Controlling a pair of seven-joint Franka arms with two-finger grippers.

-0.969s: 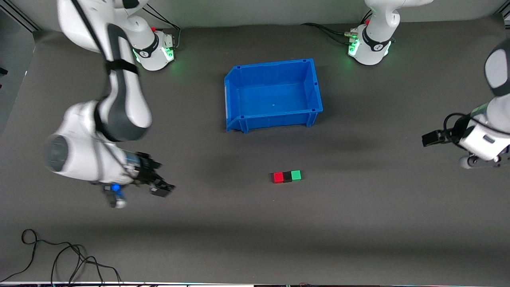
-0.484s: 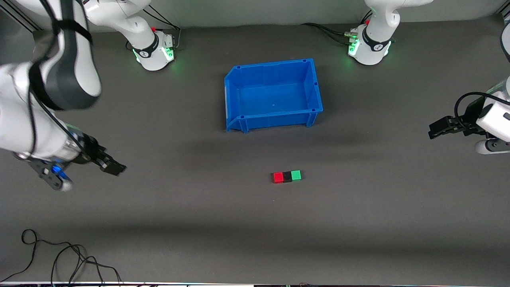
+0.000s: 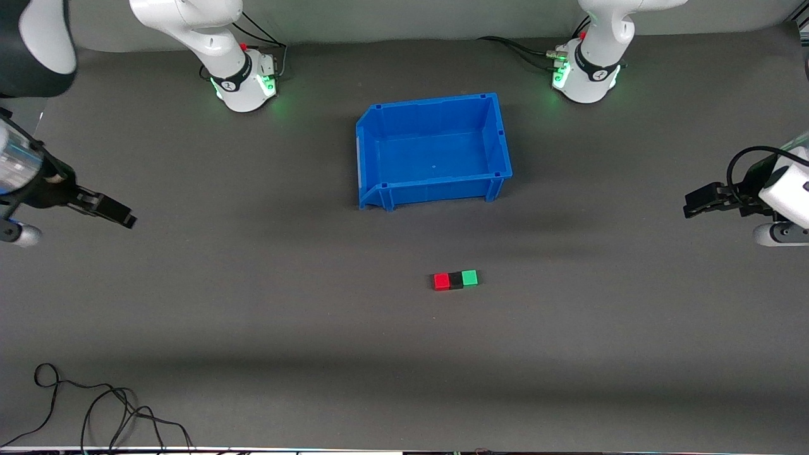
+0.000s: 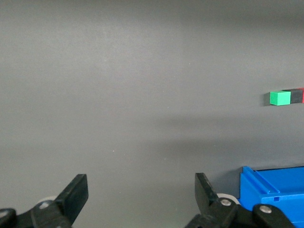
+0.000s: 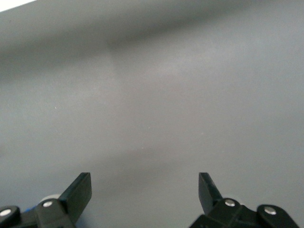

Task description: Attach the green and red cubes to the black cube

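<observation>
The red cube [image 3: 440,281], the black cube [image 3: 455,280] and the green cube [image 3: 469,277] sit in one touching row on the grey table, the black one in the middle, nearer the front camera than the blue bin. The left wrist view shows the green cube [image 4: 280,98] with the black cube [image 4: 296,97] beside it. My left gripper [image 3: 695,208] is open and empty over the left arm's end of the table. My right gripper [image 3: 120,217] is open and empty over the right arm's end.
An empty blue bin [image 3: 370,151] stands mid-table, nearer the robot bases than the cubes; its corner shows in the left wrist view [image 4: 273,190]. A loose black cable [image 3: 95,407] lies near the front edge at the right arm's end.
My right gripper has swung away from the cubes toward the right arm's end of the table. My left gripper has drawn back slightly. The cubes have not moved.
</observation>
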